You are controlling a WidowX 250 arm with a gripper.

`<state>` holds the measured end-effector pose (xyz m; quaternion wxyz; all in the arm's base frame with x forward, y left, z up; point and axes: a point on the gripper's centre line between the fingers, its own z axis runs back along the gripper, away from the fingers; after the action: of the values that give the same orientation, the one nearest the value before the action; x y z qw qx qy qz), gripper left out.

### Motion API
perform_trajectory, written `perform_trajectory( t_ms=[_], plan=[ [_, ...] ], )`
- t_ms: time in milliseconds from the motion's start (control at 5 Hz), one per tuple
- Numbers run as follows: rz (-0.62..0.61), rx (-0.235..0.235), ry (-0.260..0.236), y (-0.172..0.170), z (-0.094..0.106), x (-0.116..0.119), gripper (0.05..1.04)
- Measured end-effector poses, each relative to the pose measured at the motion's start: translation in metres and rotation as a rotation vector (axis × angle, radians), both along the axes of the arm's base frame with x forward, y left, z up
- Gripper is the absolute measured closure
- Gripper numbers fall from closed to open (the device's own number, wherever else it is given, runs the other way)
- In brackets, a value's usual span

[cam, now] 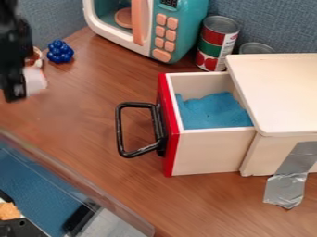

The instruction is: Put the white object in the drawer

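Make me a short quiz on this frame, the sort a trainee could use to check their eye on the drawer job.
1. True or false: the drawer stands open.

2. Multiple choice: what lies inside it?
a) a tin can
b) soft-looking blue material
c) a strip of silver tape

3. Short answer: is the white object in the drawer, and if not, where is it?

Key: 1. True. 2. b. 3. No; it is at the left of the view, right by the black gripper, well away from the drawer.
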<state>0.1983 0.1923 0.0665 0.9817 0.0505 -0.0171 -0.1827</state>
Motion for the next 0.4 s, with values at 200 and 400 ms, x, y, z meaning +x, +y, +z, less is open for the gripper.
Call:
perform_trajectory(
  t_ms=[200, 400],
  plan=[
    [-0.004, -0.056, -0.072, -0.025, 0.047, 0.013, 0.491],
    [-0.001, -0.098, -0.074, -0.058, 0.067, 0.025, 0.491]
  ],
)
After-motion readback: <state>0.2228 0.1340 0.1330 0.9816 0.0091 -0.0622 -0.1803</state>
